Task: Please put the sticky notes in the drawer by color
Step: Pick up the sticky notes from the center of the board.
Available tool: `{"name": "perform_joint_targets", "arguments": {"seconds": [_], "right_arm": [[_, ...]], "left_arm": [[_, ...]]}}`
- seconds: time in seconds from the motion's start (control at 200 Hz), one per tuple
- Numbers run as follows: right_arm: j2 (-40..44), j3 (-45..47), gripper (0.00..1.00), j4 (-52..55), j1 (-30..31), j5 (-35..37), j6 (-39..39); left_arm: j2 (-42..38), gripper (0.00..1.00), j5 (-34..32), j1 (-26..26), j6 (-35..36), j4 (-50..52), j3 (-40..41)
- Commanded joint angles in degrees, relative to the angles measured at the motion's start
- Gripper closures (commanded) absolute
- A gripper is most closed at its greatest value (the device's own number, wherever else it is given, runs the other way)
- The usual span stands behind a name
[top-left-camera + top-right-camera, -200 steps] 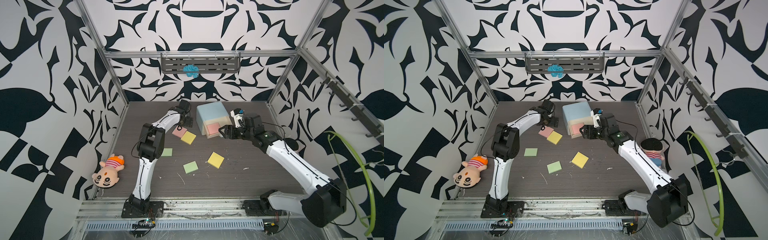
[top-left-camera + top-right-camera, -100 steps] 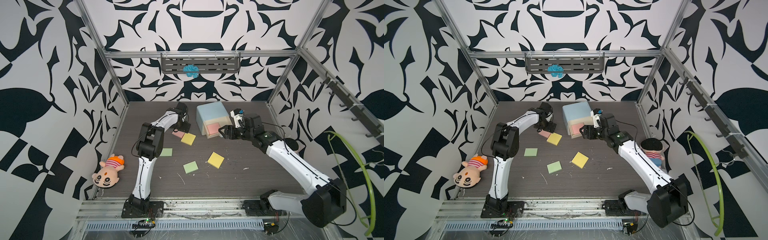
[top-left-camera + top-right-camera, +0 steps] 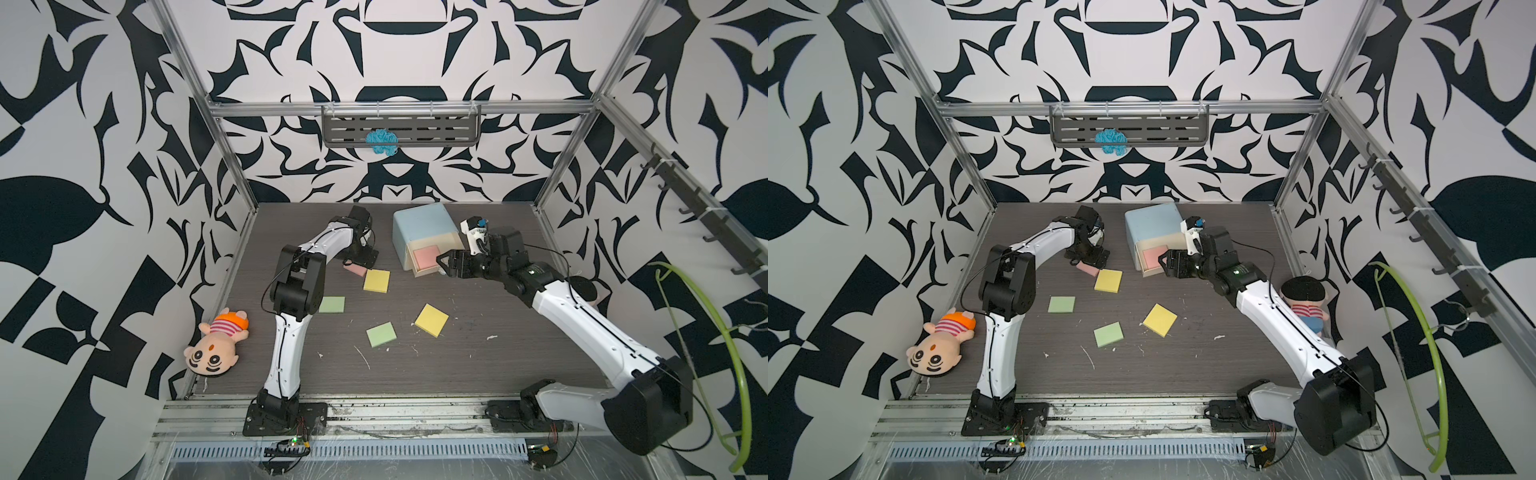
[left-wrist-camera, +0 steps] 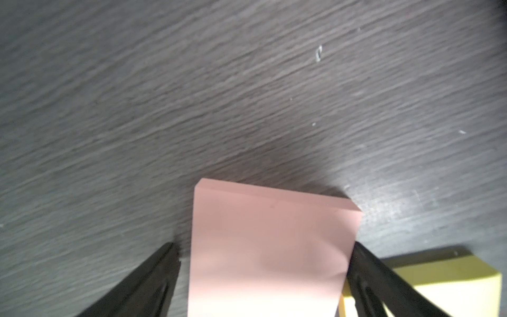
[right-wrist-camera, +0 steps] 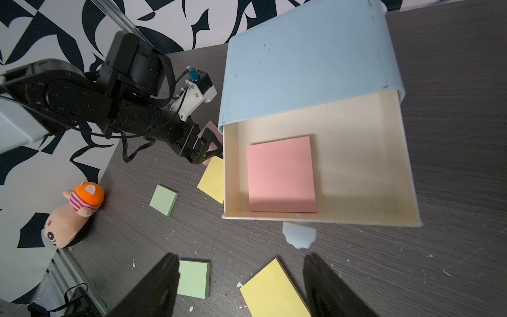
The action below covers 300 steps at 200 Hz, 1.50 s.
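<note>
The pale blue drawer (image 3: 422, 226) stands at the back with its top tray (image 5: 356, 164) pulled out, and one pink sticky note pad (image 5: 281, 175) lies inside. My right gripper (image 3: 444, 264) hovers open and empty at the tray's front, near the knob (image 5: 299, 237). My left gripper (image 4: 263, 252) is open and straddles a second pink pad (image 4: 269, 241) on the table; one fingertip (image 4: 367, 274) sits against its edge. Two yellow pads (image 3: 377, 281) (image 3: 432, 320) and two green pads (image 3: 332, 304) (image 3: 381, 334) lie loose on the table.
A plush doll (image 3: 216, 347) lies at the table's left front edge. Another plush (image 3: 1304, 307) sits beside my right arm. A wall rack with a blue yarn ball (image 3: 381, 141) hangs at the back. A green hoop (image 3: 702, 374) hangs on the right.
My left gripper has come forward and down from beside the drawer onto the pink pad on the table. The right arm has stayed still.
</note>
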State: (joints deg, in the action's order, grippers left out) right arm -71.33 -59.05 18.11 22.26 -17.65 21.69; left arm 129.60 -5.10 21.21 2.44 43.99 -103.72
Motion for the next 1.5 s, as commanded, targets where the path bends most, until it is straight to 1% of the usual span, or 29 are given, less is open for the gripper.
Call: {"name": "perform_joint_targets", "arguments": {"seconds": [0.0,0.075,0.16,0.265,0.305,0.32,0.34,0.55,0.695,0.855,1.05,1.165,1.295,1.495], "right_arm": [[0.41,-0.89,0.24,-1.90,0.24,-0.55,0.04],[0.49,-0.81,0.24,-1.85,0.24,-0.28,-0.03],[0.27,-0.72,0.24,-1.85,0.24,-0.10,0.11],[-0.01,-0.72,0.24,-2.01,0.24,-0.27,0.24],[-0.17,-0.70,0.24,-2.05,0.24,-0.28,0.28],[-0.21,-0.79,0.24,-2.03,0.19,-0.28,0.36],[-0.21,-0.76,0.24,-2.02,0.24,-0.28,0.37],[-0.48,-1.03,0.24,-2.28,0.24,-0.78,0.87],[-0.72,-1.24,0.24,-2.72,0.22,-2.31,1.89],[-1.77,-1.93,0.24,-4.08,0.32,-7.35,5.19],[-4.06,-2.39,0.24,-8.22,1.44,-14.11,11.60],[-5.49,-2.42,0.24,-10.60,2.25,-15.57,16.06],[-7.87,-2.11,0.25,-15.65,2.78,-17.52,23.04],[-10.91,-3.53,0.26,-18.57,2.75,-19.34,27.70]], "left_arm": [[1.17,0.03,1.10,-0.54,0.51,4.48,-1.61],[1.28,0.07,1.52,-0.56,0.24,4.43,-1.39],[1.07,0.08,1.51,-0.56,0.11,3.96,-0.82],[0.91,0.14,1.68,-0.56,-0.06,3.58,-0.31],[0.83,0.14,1.68,-0.56,0.00,3.41,-0.08],[0.75,0.18,1.68,-0.60,0.07,3.35,-0.01],[0.68,0.19,1.67,-0.56,0.15,3.30,0.06],[-0.04,0.19,1.58,-0.56,0.45,3.25,0.67],[-2.20,0.19,1.91,-0.65,0.38,3.12,1.42],[-6.45,0.19,4.27,-0.73,0.11,3.12,3.56],[-13.15,0.20,7.22,-0.73,-1.12,1.28,7.51],[-17.40,0.20,9.73,-0.73,-1.77,0.80,10.26],[-22.58,0.22,16.76,-0.73,-2.11,-0.04,13.02],[-28.40,0.22,26.57,-0.73,-0.95,-0.02,15.19]]}}
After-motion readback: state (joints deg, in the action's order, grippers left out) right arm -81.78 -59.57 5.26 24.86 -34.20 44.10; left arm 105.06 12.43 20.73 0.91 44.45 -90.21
